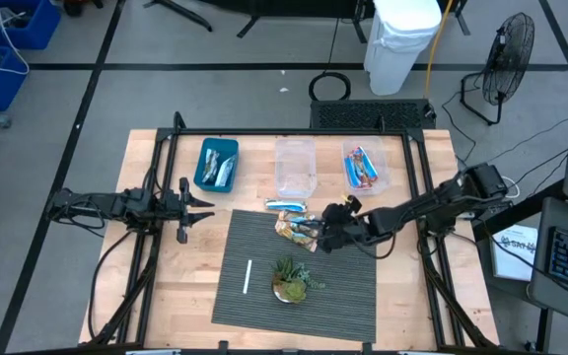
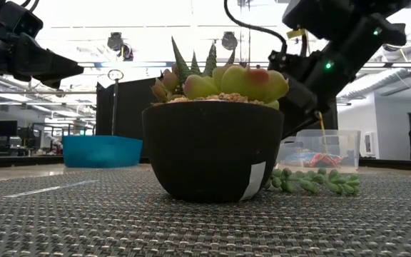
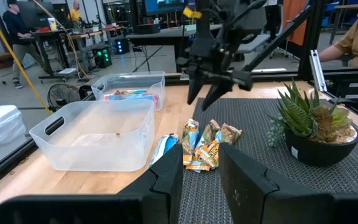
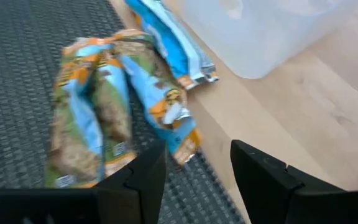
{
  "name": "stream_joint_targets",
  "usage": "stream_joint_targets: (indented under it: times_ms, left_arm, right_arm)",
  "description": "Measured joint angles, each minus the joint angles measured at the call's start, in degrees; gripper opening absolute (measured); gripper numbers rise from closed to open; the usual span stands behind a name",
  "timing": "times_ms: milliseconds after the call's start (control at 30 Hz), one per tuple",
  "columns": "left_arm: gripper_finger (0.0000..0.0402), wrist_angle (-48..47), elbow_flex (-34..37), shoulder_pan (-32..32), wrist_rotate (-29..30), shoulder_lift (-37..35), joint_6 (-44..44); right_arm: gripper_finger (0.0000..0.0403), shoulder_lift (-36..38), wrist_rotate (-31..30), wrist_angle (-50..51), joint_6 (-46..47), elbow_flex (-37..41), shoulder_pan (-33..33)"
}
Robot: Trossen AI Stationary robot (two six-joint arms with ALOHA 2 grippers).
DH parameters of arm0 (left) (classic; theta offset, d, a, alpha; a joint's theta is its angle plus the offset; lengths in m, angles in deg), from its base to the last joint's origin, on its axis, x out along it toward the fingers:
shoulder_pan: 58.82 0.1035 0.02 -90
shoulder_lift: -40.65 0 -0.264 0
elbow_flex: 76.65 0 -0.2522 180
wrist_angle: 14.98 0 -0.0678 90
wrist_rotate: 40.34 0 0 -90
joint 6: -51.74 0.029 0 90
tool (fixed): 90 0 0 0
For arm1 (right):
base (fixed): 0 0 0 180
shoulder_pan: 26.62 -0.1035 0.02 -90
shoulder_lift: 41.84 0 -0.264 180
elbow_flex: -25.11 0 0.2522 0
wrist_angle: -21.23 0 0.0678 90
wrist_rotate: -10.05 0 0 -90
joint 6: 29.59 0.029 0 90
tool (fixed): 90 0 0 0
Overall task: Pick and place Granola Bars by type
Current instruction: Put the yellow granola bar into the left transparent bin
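Observation:
A cluster of tan-and-blue granola bars lies at the far edge of the dark mat. One silvery-blue bar lies on the wood just beyond it. My right gripper is open and hovers just above the cluster's right side, fingers pointing down, touching nothing. More silvery-blue bars lie in the blue bin, and blue-and-red bars in the right clear bin. My left gripper waits open at the table's left.
An empty clear bin stands between the other two bins at the far side. A potted succulent and a thin white stick sit on the mat's near half. People are at desks in the room beyond.

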Motion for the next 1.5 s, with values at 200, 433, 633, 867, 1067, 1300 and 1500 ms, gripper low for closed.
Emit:
stream_joint_targets:
  times_ms: [200, 433, 633, 867, 1067, 1300, 1500]
  left_arm:
    - [0.0108, 0.7, 0.1, 0.0, 0.0, 0.0, 0.0]
    - [0.0108, 0.9, 0.1, 0.0, 0.0, 0.2, 0.0]
    - [0.0108, 0.9, 0.1, 0.0, 0.0, 0.2, 0.0]
    - [0.0108, 0.7, 0.0, 0.0, 0.0, 0.3, 0.0]
    - [0.0108, 0.9, 0.0, 0.0, 0.0, 0.3, 0.0]
    - [0.0108, 0.8, 0.0, 0.0, 0.0, 0.3, 0.0]
    - [0.0108, 0.7, 0.0, 0.0, 0.0, 0.3, 0.0]
  right_arm:
    - [0.0169, -2.4, 0.4, -2.1, 0.0, 0.0, 2.1]
    - [0.0169, -7.4, 6.0, -8.0, -1.6, 0.0, 3.7]
    - [0.0169, -9.4, 7.4, -12.6, -3.1, 0.0, 5.2]
    - [0.0141, -9.9, 7.6, -13.4, -7.5, 0.0, 5.9]
    - [0.0017, -9.2, 10.8, -13.4, -12.6, 0.0, 5.8]
    - [0.0002, -2.3, 13.6, -12.9, -18.3, 0.1, 3.3]
    - [0.0001, 8.5, 13.5, -13.2, -25.0, 0.1, 0.4]
